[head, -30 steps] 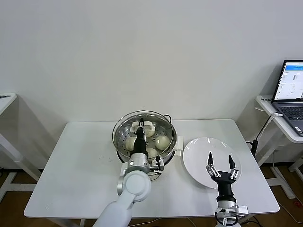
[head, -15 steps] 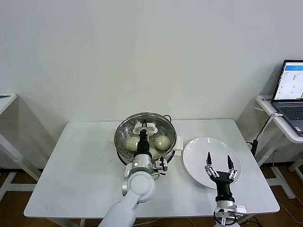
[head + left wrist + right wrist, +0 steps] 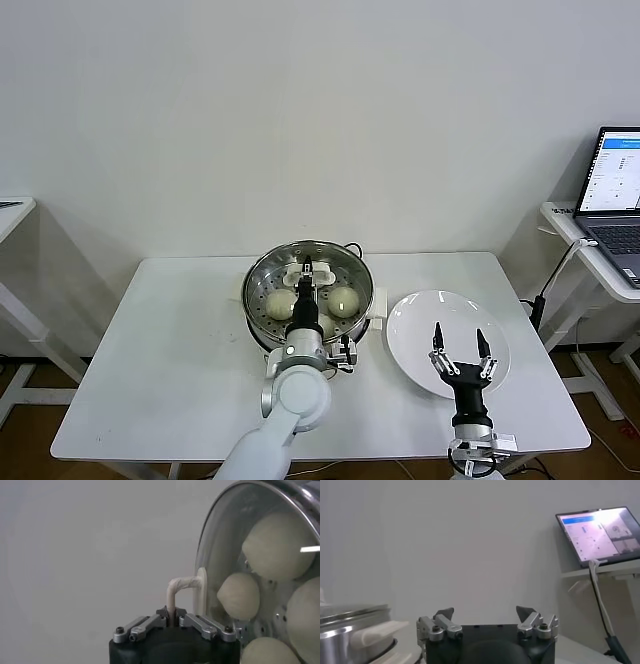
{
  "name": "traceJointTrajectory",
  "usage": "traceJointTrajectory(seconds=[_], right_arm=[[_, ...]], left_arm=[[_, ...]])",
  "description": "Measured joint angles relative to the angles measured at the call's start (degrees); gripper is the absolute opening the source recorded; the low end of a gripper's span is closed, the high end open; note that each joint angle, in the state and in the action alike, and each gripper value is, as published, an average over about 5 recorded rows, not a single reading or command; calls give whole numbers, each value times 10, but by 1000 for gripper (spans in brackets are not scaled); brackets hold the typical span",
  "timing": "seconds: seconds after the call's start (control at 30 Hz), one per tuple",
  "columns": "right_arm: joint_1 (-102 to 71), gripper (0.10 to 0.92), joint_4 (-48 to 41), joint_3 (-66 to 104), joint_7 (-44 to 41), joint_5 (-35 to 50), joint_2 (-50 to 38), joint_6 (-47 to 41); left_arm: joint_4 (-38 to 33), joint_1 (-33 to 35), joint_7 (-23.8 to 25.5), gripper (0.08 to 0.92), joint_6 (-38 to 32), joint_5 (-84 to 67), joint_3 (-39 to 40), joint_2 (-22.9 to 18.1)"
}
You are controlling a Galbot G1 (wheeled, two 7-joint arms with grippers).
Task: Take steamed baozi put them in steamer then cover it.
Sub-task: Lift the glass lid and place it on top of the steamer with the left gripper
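The lid (image 3: 307,280) lies flat on the steamer (image 3: 262,330), 4 buns (image 3: 342,299) inside. Left gripper (image 3: 305,270) pinches its handle (image 3: 181,588); right gripper (image 3: 458,345) hovers spread over the plate (image 3: 412,312).

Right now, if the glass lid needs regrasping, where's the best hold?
The white arched handle at the centre of the round clear glass lid, from straight above. It stands proud of the smooth dome lying flat on the steel steamer; the left end effector already pinches it there.

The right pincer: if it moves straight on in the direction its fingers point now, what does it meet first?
Probably nothing soon: the open right pincer points up and away above the white plate, and its wrist view shows only the far wall ahead. Depth is uncertain.
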Motion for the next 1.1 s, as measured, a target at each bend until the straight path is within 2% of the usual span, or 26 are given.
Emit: traceJointTrajectory(seconds=[0.63, 0.73, 1.1], right_arm=[[1, 823, 0, -2, -1, -4, -2, 3], [1, 823, -1, -2, -1, -5, -2, 3], [5, 823, -7, -3, -1, -5, -6, 5]], left_arm=[[11, 0, -5, 202, -13, 4, -7, 1], [8, 3, -7, 265, -17, 5, -8, 5], [-45, 37, -10, 584, -21, -5, -3, 35]])
